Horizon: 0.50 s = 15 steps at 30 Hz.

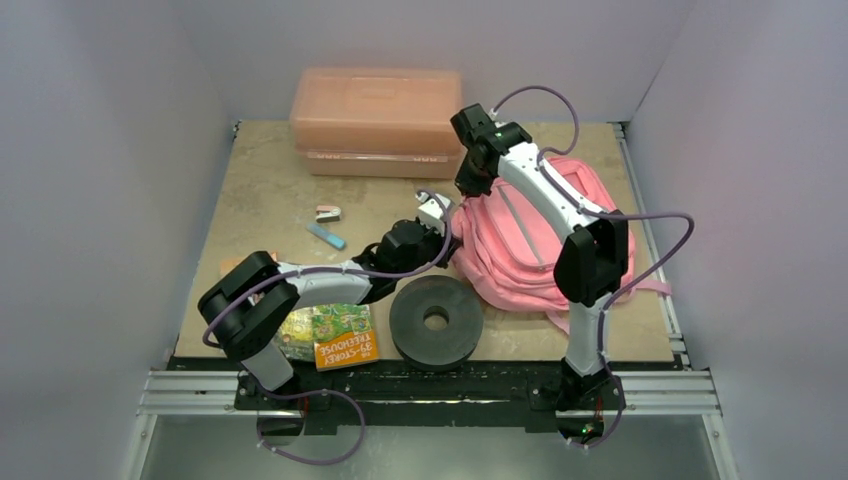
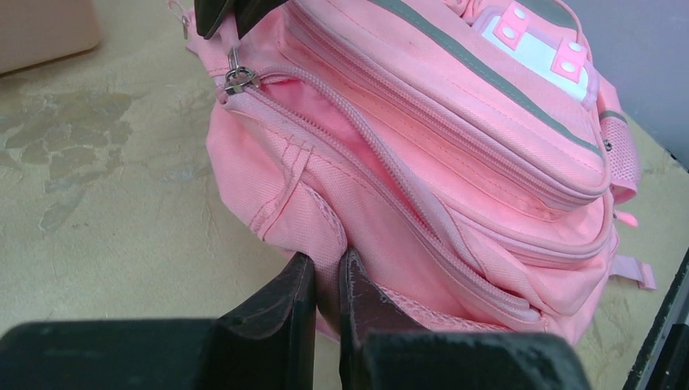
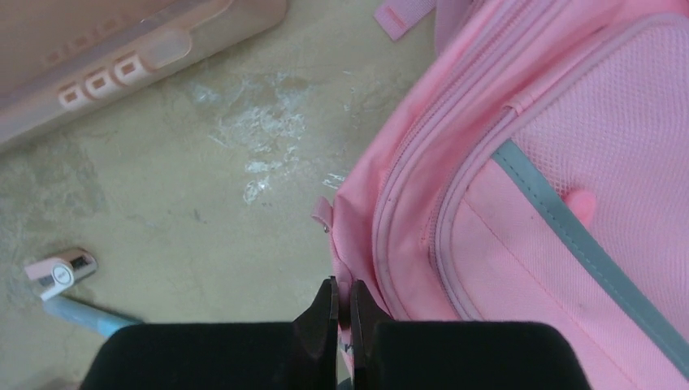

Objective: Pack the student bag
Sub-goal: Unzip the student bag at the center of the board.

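The student bag [image 1: 530,250], soft and bright pink with grey trim, lies on the right half of the table. My left gripper [image 1: 440,215] is at its left edge. In the left wrist view its jaws [image 2: 327,264] pinch a fold of the bag's [image 2: 455,146] fabric beside a partly open zipper, whose metal pull [image 2: 238,77] sits at the top left. My right gripper [image 1: 470,185] is just behind it at the bag's upper left corner. In the right wrist view it [image 3: 342,288] is shut on a pink edge tab of the bag [image 3: 528,203].
A rigid salmon plastic box [image 1: 378,118] stands at the back. A black ring-shaped disc [image 1: 436,320] and a colourful book [image 1: 344,336] lie near the front edge. A blue pen [image 1: 326,236] and a small white-pink item [image 1: 328,213] lie left of the bag.
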Each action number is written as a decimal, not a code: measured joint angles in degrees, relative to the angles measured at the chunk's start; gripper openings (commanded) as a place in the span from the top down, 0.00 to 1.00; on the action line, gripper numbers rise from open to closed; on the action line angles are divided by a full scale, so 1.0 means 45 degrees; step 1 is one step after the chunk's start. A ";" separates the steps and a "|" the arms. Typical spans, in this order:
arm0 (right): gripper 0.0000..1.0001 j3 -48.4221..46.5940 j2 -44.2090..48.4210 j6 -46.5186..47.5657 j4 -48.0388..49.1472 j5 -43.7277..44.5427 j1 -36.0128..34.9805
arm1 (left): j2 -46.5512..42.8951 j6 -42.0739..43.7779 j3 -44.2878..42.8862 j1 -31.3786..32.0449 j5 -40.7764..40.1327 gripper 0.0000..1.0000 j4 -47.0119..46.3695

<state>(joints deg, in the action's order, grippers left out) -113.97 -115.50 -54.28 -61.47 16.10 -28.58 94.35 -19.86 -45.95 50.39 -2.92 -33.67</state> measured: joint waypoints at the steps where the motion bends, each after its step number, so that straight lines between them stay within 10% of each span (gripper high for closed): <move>1: 1.00 0.0389 0.0199 0.0442 0.0437 -0.0170 -0.0019 | -0.0034 0.0024 0.0000 0.0000 0.0000 1.00 0.0083; 15: 1.00 0.5076 0.3259 0.5552 0.5935 -0.2186 -0.0117 | 0.0146 -0.1613 0.0228 0.0141 0.0690 1.00 -0.1355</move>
<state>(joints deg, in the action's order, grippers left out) -91.13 -100.84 -29.30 -34.76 6.26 -29.10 95.00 -27.11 -44.93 51.03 0.19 -39.77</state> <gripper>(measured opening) 0.027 0.092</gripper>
